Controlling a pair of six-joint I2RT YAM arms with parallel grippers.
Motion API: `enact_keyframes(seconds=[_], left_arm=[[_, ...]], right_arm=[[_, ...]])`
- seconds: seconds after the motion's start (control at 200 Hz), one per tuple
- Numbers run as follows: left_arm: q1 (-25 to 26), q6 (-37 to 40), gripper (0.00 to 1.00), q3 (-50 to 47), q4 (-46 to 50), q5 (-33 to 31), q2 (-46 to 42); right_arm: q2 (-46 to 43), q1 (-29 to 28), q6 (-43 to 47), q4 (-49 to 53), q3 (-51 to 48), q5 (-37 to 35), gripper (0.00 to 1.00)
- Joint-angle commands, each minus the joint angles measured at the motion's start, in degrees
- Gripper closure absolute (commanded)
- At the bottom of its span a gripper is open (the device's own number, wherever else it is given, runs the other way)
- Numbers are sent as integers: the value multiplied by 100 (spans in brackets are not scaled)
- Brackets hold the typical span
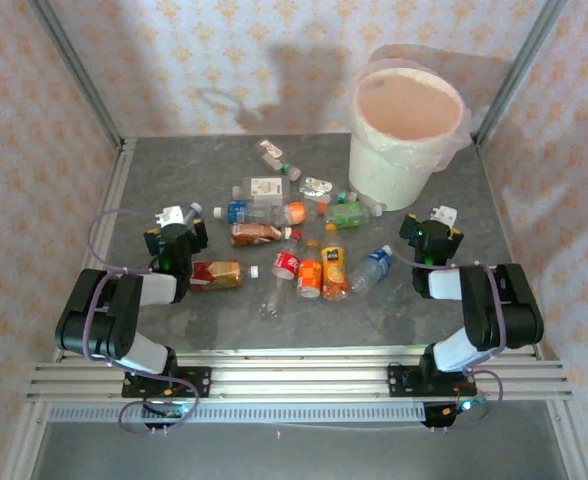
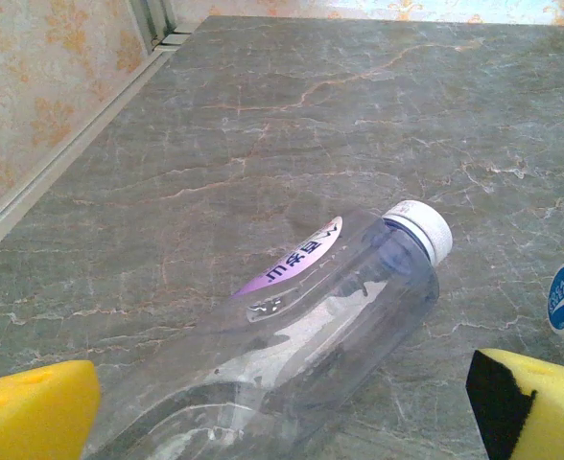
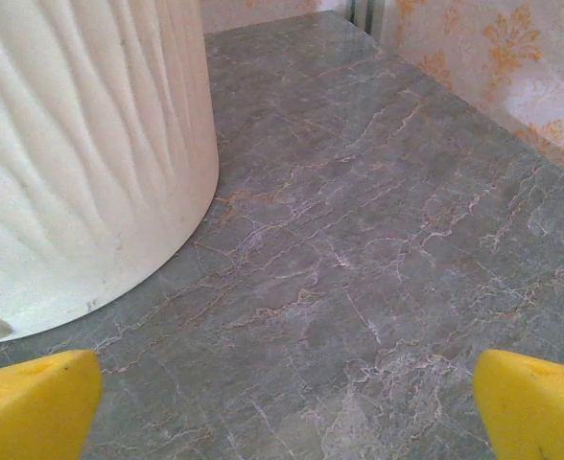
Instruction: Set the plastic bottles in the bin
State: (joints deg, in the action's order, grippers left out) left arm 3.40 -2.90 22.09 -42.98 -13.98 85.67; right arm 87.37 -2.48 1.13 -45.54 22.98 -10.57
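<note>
Between the spread yellow pads (image 2: 33, 407) of the left gripper (image 2: 282, 412), one clear bottle (image 2: 301, 335) lies on its side. Its long axis runs diagonally and its white cap (image 2: 418, 228) points up-right, away from the wrist. Both arms sit folded low, wrists reaching forward. The right gripper (image 3: 287, 402) hangs with fingers apart over the marble table (image 3: 359, 240), near the one bin (image 3: 81, 144). Roughly a dozen plastic bottles (image 1: 294, 240) lie scattered mid-table.
</note>
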Motion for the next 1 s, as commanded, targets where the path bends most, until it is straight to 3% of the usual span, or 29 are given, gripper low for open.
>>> enact_keyframes(seconds=[0.0, 0.801, 0.901, 0.996], left_arm=[[42, 98, 0, 112, -167, -142, -6], [47, 22, 0, 139, -14, -297, -111], [20, 78, 0, 96, 70, -112, -342], [20, 41, 0, 511, 1326, -56, -876]], right_arm=[[-30, -16, -94, -158, -48, -120, 1], [-49, -20, -88, -189, -61, -95, 1], [-400, -16, -34, 543, 180, 33, 1], [-953, -16, 7, 1520, 497, 142, 1]])
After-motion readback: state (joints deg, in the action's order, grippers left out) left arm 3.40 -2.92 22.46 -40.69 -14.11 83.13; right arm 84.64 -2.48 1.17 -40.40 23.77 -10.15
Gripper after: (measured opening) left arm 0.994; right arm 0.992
